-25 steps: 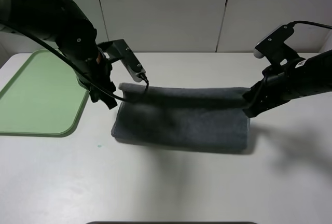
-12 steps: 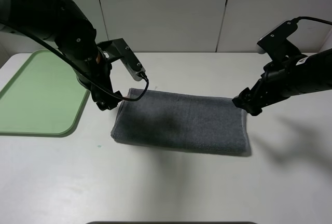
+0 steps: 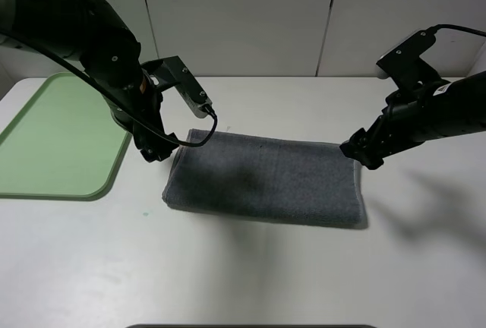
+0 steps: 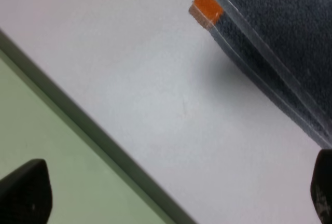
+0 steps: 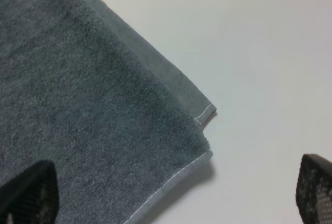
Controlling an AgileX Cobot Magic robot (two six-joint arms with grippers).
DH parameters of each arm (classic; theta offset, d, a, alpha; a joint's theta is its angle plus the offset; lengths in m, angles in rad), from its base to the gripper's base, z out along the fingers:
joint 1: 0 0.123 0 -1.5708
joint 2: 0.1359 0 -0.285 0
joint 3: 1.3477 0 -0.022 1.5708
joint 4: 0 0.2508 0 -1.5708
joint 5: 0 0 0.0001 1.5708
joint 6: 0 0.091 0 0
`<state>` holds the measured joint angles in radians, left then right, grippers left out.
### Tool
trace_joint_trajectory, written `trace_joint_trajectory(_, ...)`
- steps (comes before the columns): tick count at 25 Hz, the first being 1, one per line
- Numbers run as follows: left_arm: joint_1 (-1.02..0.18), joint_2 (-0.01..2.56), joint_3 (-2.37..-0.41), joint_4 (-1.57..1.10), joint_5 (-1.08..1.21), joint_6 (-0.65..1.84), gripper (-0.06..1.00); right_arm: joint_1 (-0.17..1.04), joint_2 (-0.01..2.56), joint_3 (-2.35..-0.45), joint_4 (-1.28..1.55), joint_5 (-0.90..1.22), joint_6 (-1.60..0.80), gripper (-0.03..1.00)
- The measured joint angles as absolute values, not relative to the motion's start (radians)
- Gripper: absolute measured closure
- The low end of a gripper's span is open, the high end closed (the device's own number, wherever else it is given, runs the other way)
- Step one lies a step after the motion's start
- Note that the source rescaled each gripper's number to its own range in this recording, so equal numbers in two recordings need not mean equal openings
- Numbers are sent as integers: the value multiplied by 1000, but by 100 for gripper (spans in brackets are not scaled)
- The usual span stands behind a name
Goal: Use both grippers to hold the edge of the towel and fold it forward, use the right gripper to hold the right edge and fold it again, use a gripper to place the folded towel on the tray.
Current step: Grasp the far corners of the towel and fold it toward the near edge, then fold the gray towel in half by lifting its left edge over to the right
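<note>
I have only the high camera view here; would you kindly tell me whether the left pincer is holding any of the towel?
Observer: No. The left wrist view shows the left pincer spread wide, with only table and tray between its fingers, and none of the towel.
Operator: Thank you. And the right pincer?
Observer: Open too, gripping nothing. In its wrist view the right pincer hangs over a corner of the towel.
Operator: Do the folded layers match at that corner?
Observer: Not quite. One layer's hem sticks out past the other's stitched edge.
</note>
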<state>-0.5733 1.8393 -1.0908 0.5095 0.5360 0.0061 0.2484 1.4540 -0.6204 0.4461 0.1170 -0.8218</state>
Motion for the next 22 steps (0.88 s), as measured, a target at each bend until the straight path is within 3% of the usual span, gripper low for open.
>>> trace_joint_trajectory(22,-573,1839,-1091,511,595,-78,-6,248,1454,-620,447,117,-811,-3)
